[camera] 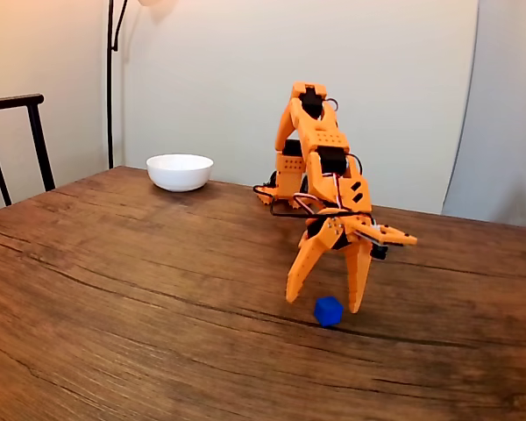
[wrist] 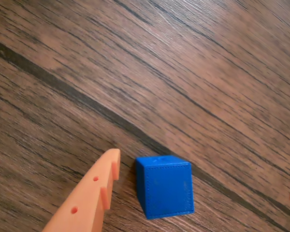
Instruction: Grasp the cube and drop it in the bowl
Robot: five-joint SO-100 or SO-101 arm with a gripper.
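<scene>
Orange plastic two-finger gripper (camera: 327, 303) stands spread around the small matte blue cube (camera: 329, 311) on the wood-grain table (camera: 140, 289), seemingly not touching it. No writing is legible on the plain white round bowl (camera: 180, 171), well apart.

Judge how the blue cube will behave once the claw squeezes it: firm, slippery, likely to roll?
The cube looks rigid with flat matte faces, so it probably grips firmly. Resting flat on the table, it should slide, not roll.

— Where does the cube (camera: 329, 311) sit?
— On the table (camera: 140, 289), between the spread fingers of the gripper (camera: 326, 303), nearer the right one in the fixed view.
— And the bowl (camera: 180, 172)?
— Far back left, well apart.
</scene>
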